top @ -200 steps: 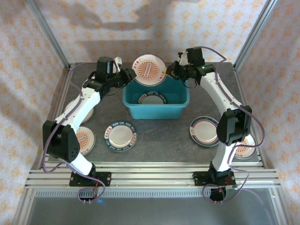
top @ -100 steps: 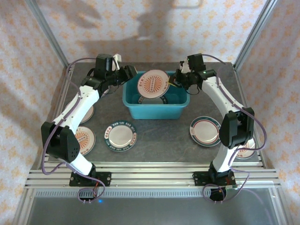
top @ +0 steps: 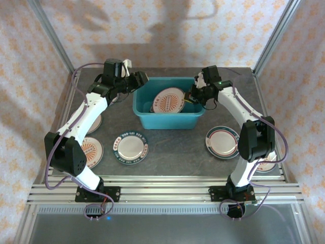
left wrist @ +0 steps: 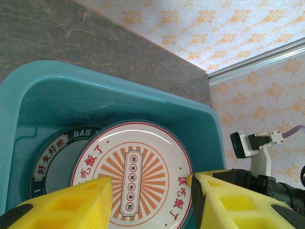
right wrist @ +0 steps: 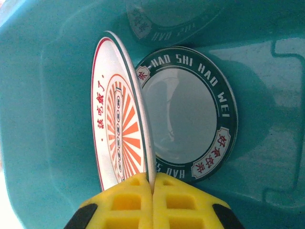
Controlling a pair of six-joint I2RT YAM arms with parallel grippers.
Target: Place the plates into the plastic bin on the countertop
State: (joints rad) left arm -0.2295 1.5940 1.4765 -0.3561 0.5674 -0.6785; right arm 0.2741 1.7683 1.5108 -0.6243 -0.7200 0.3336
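Pinched at its rim by the right end effector (right wrist: 152,183), the sunburst plate (right wrist: 119,129) is held tilted over the green-rimmed plate (right wrist: 190,119) in the bin (right wrist: 57,57); left end effector (left wrist: 150,183) part-open, empty.

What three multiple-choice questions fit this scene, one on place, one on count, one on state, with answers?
1. Relative to the plastic bin, the orange sunburst plate is: A in front; B inside; C behind.
2. Plates within the bin's walls: A two; B four; C none.
3. The right gripper is: A wide open; B shut empty; C shut on the sunburst plate's rim.
Answers: B, teal walls surround it; A, the sunburst plate plus a green-rimmed plate; C, its fingers pinch the rim.
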